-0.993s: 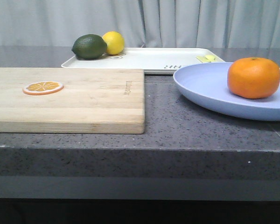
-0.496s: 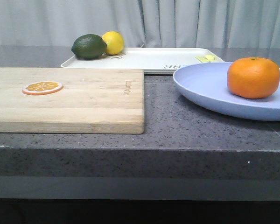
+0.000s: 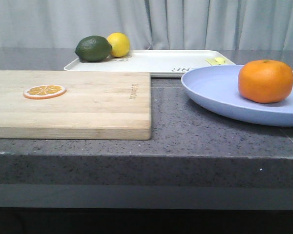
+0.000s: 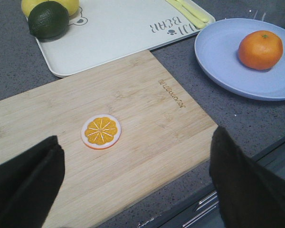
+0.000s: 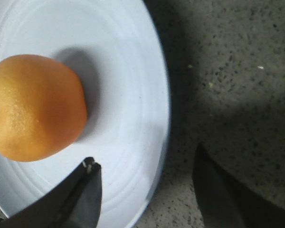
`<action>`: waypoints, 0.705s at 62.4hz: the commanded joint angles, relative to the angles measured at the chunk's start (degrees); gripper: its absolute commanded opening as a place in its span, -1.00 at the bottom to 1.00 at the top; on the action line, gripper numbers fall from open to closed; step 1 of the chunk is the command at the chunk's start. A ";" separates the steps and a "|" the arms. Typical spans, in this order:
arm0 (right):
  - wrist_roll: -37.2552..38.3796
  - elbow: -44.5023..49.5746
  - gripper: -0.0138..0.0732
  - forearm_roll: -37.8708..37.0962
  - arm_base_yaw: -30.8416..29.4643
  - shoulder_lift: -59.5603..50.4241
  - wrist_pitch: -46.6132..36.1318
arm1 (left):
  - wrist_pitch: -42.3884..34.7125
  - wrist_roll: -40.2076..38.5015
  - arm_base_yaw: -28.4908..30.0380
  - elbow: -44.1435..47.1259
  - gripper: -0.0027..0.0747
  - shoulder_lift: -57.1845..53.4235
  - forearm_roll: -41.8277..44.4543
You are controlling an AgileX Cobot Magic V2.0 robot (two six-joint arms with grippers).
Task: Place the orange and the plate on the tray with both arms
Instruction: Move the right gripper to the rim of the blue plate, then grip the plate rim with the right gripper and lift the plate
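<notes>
Upright, stem dimple up, the orange (image 3: 265, 81) sits on the plate (image 3: 219, 92); both end effectors gape apart.

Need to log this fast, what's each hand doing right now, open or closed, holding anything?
Left hand: open, holding nothing, above the cutting board.
Right hand: open, holding nothing, straddling the plate rim beside the orange.

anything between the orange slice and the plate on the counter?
Left wrist view: only bare cutting board, then a strip of bare counter, separates the orange slice from the plate. No object sits in that stretch.
</notes>
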 commanded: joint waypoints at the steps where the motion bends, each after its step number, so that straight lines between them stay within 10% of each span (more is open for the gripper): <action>1: -0.88 -1.80 0.29 3.25 0.40 -0.92 -0.35 | -4.39 -0.57 0.14 -1.49 0.64 -0.12 -0.38; 21: -0.88 -1.80 0.27 3.91 3.63 1.64 -2.73 | -4.48 -0.57 0.14 -1.49 0.64 -0.12 -0.38; 44: -0.88 -1.80 -0.31 3.91 3.75 1.64 -4.79 | -4.48 -0.57 0.14 -1.49 0.64 -0.12 -0.38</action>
